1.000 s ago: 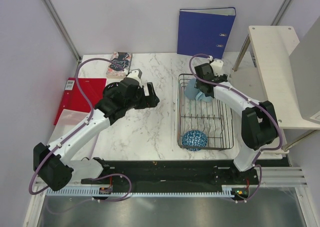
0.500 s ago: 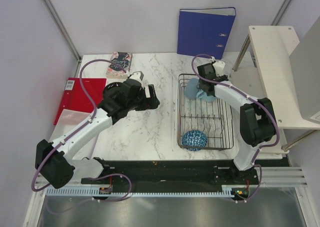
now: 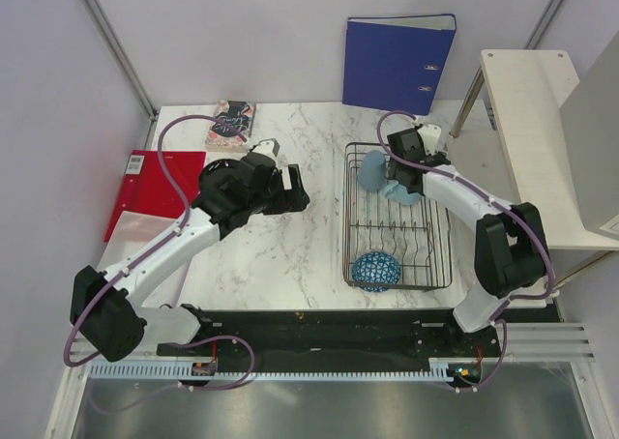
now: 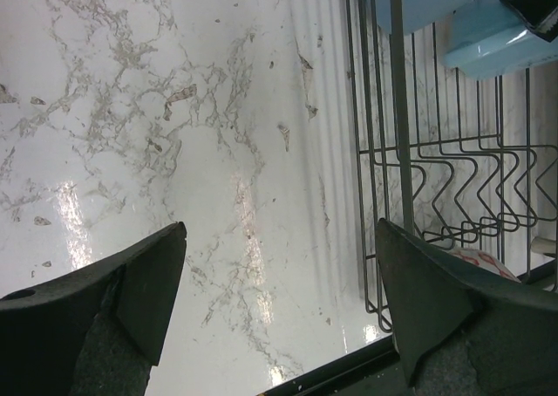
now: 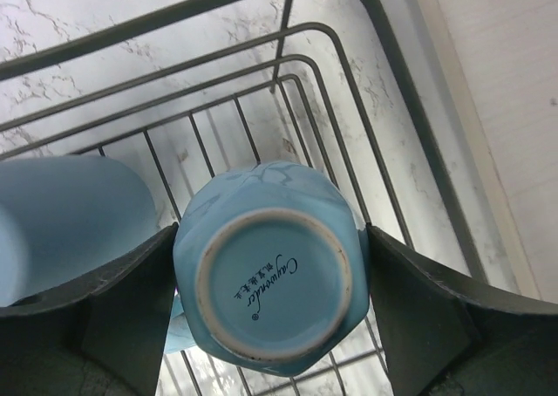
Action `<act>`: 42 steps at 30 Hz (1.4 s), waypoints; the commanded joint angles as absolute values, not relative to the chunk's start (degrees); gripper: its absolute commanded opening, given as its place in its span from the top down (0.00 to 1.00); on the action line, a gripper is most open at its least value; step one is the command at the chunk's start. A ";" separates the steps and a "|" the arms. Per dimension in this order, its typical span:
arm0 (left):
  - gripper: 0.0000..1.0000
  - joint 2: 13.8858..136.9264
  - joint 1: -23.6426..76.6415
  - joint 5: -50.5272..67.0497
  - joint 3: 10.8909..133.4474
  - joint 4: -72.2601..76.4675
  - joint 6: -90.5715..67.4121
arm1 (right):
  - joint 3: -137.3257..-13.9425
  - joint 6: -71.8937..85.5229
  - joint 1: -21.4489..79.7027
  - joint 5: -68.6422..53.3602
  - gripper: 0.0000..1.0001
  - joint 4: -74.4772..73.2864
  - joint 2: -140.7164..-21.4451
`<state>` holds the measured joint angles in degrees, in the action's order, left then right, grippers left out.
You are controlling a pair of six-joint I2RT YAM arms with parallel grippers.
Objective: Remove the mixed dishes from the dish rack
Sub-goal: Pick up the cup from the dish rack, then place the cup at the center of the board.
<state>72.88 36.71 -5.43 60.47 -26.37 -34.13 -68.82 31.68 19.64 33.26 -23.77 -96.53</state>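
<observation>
My right gripper (image 5: 270,239) is shut on a pale blue mug (image 5: 266,291), which is upside down with its printed base toward the wrist camera. Its fingers press on both sides. In the top view that gripper (image 3: 401,178) is over the far end of the black wire dish rack (image 3: 437,255), with the mug (image 3: 406,195) under it. A second blue mug (image 3: 369,178) lies beside it and also shows in the right wrist view (image 5: 70,221). A blue net-patterned bowl (image 3: 375,270) sits at the rack's near left corner. My left gripper (image 3: 295,190) is open and empty over the marble (image 4: 281,230), left of the rack (image 4: 397,108).
A blue binder (image 3: 398,62) stands at the back wall. A book (image 3: 232,122) and a red folder (image 3: 155,183) lie at the far left of the marble table (image 3: 290,246). A white side table (image 3: 542,120) stands close to the right of the rack.
My right gripper has shifted a little to the right with the blue mug in it. The left arm has barely moved.
</observation>
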 commanded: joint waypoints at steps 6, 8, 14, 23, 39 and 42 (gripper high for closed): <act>0.06 75.41 36.56 -4.57 61.61 -23.12 -36.65 | -70.48 32.61 21.00 33.23 0.69 -27.41 -80.87; 0.06 75.67 36.56 -4.57 62.14 -23.20 -37.17 | -70.49 34.00 21.53 31.91 0.76 -28.03 -77.37; 0.06 74.19 36.56 -1.94 60.65 -18.03 -40.51 | -61.63 43.66 21.71 16.73 1.00 -18.13 -64.90; 0.01 65.13 36.47 18.62 48.43 10.08 -46.04 | -45.02 55.53 21.62 -9.13 1.00 15.35 -57.23; 0.04 62.75 34.63 25.14 38.59 31.37 -58.62 | -31.90 70.93 23.81 -23.29 1.00 52.82 -60.20; 0.06 63.28 34.45 25.14 38.67 32.17 -58.89 | -31.82 70.93 24.69 -24.52 1.00 54.05 -60.64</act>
<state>62.76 34.83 24.23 38.96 26.65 -56.25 -31.27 68.18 23.49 -20.67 40.56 -61.01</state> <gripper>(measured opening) 0.957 0.858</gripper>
